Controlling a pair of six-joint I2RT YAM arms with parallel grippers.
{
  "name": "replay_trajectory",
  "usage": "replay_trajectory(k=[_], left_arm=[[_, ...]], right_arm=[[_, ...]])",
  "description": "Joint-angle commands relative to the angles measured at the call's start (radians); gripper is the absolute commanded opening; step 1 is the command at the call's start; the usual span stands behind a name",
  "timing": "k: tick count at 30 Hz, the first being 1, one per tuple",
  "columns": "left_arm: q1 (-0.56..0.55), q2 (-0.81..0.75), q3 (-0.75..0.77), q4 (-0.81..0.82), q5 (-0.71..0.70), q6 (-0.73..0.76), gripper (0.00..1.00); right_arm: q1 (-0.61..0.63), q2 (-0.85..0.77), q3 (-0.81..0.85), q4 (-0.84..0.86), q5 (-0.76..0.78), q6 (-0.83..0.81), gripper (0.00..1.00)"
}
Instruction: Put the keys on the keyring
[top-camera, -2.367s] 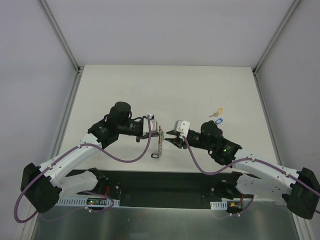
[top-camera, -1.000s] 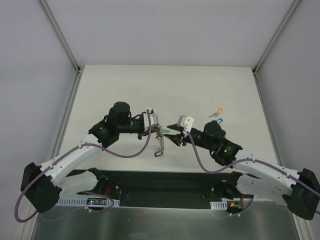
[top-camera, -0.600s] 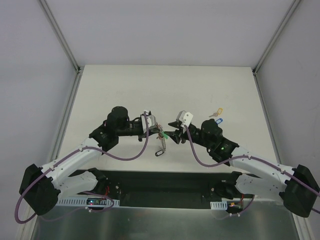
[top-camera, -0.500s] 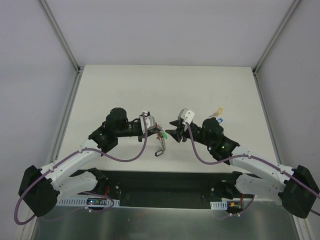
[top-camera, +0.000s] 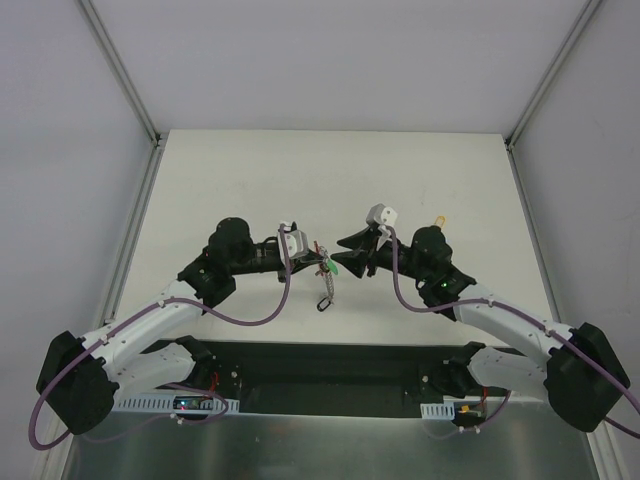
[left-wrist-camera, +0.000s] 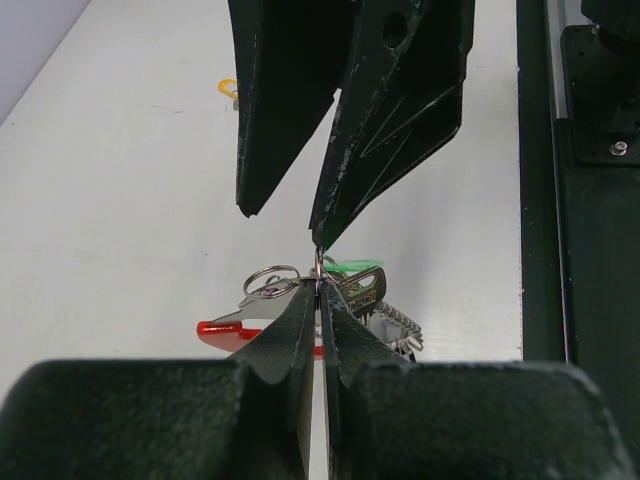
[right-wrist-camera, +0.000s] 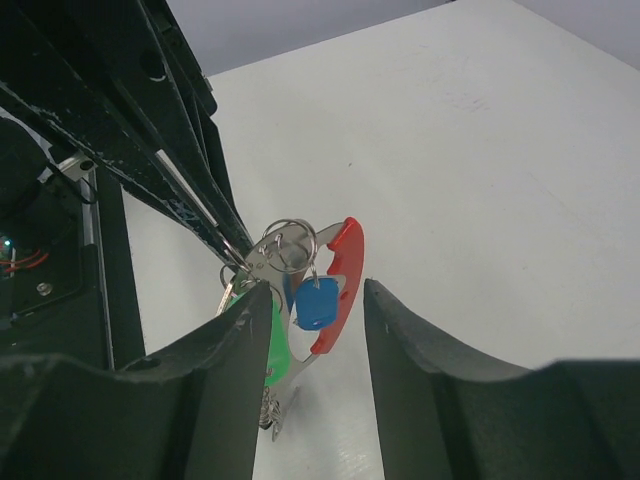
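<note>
Compared with the oldest top view, my right gripper is still at the keyring with its jaws apart and closing on it, while the left gripper has its jaws pinched together on the ring wire, holding it up at mid-frame. By my reckoning two of four are on: the green key and the blue key hang beside the red loop. Left to fetch are the yellow key and another blue one, lying toward the upper right, where my right arm crowds the approach.
</note>
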Motion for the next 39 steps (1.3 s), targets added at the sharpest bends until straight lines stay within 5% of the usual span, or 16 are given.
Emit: replay_trajectory(k=[1,39], left_arm=[[-0.009,-0.029,-0.001,0.089,0.047,-0.018,0.0],[-0.009,-0.05,-0.044,0.193,-0.04,-0.095,0.0]], right_arm=[[-0.03,0.003,-0.014,0.153,-0.105,0.085,0.43],[-0.057,0.111,0.0,0.318,-0.239,0.209,0.19]])
